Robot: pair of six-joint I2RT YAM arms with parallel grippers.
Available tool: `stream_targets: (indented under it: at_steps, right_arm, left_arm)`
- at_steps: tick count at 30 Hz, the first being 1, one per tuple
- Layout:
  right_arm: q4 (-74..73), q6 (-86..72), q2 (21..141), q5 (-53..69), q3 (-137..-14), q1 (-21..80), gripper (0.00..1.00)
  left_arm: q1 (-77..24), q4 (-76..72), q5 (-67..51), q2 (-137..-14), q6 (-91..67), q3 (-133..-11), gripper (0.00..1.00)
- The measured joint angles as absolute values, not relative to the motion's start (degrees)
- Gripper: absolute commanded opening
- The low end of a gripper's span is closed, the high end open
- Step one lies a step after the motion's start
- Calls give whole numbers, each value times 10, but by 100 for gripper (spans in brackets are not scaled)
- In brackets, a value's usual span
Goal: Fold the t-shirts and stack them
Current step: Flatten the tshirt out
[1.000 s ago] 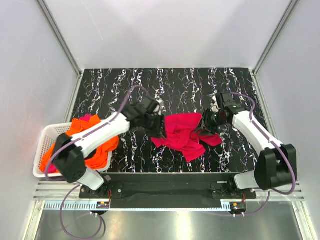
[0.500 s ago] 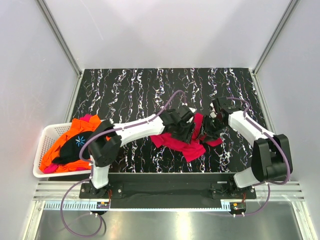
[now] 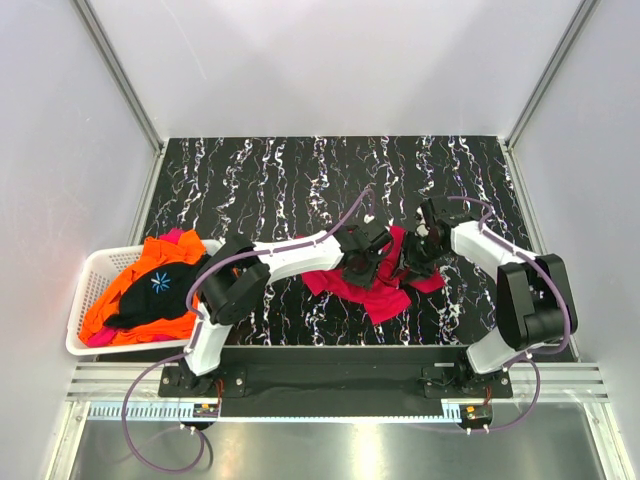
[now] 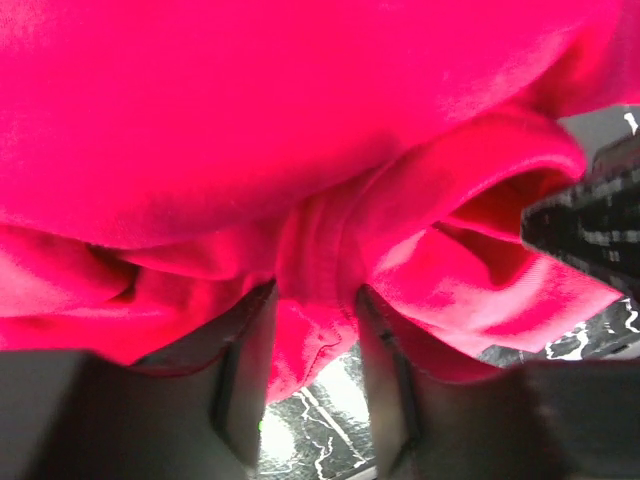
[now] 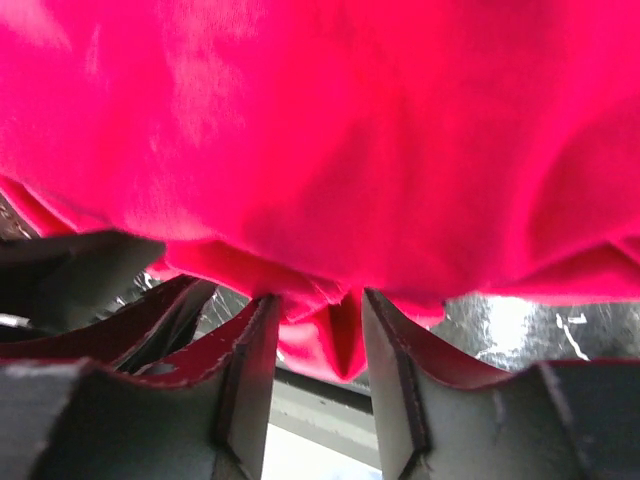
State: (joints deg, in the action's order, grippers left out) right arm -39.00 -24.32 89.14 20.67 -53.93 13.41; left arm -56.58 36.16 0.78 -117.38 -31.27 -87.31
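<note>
A magenta-red t-shirt (image 3: 378, 296) lies crumpled on the marbled black table, a little right of centre. My left gripper (image 3: 372, 256) reaches far across and is closing on a bunched fold at the shirt's upper middle. In the left wrist view the red cloth (image 4: 300, 120) fills the frame, and a fold lies between the gripper's open fingers. My right gripper (image 3: 415, 254) is closing on the shirt's right side, close to the left one. In the right wrist view a hem of the shirt (image 5: 350, 130) lies between that gripper's fingers. Orange (image 3: 122, 292), black (image 3: 152, 292) and pink (image 3: 176, 236) t-shirts lie in the basket.
A white slatted basket (image 3: 88, 272) sits at the table's left edge, holding the other shirts. Grey walls enclose the table on three sides. The arm bases and a metal rail (image 3: 330, 390) run along the near edge.
My left gripper has swung right, from the shirt's left edge to its upper middle, opened and is now closing on a fold. The black shirt in the basket is now uncovered. My right gripper has moved down.
</note>
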Motion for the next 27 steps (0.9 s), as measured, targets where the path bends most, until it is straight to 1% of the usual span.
stream_targets:
  at_steps: [1,3,4,6,7,8,9,14,18,22,27]
  right_arm:
    - [-383,-245,895,206,-538,134,44]
    - [-372,-251,903,206,-537,134,40]
    - [-367,-254,908,206,-537,134,38]
    - [-359,-258,917,204,-537,134,26]
    - [-355,-260,920,204,-536,134,10]
    - [-352,-259,921,203,-536,134,3]
    - [-350,-262,921,204,-536,134,0]
    - [-364,-273,908,188,-540,134,0]
    - [-423,-281,848,143,-583,134,0]
    - [-478,-280,793,89,-691,134,0]
    - [-531,-272,789,7,-885,135,0]
  left_arm:
    - [-566,364,10,-1174,-312,-873,36]
    - [-566,365,15,-1174,-311,-873,30]
    - [-566,365,17,-1174,-311,-873,22]
    - [-566,367,20,-1174,-311,-873,15]
    - [-566,368,21,-1174,-310,-873,6]
    - [-565,368,22,-1174,-311,-873,2]
    - [-564,370,22,-1174,-310,-873,0]
    - [-562,401,32,-1171,-301,-895,0]
    - [-556,438,52,-1132,-288,-931,0]
    - [-544,462,66,-1056,-272,-986,0]
    - [-529,470,47,-981,-254,-1107,0]
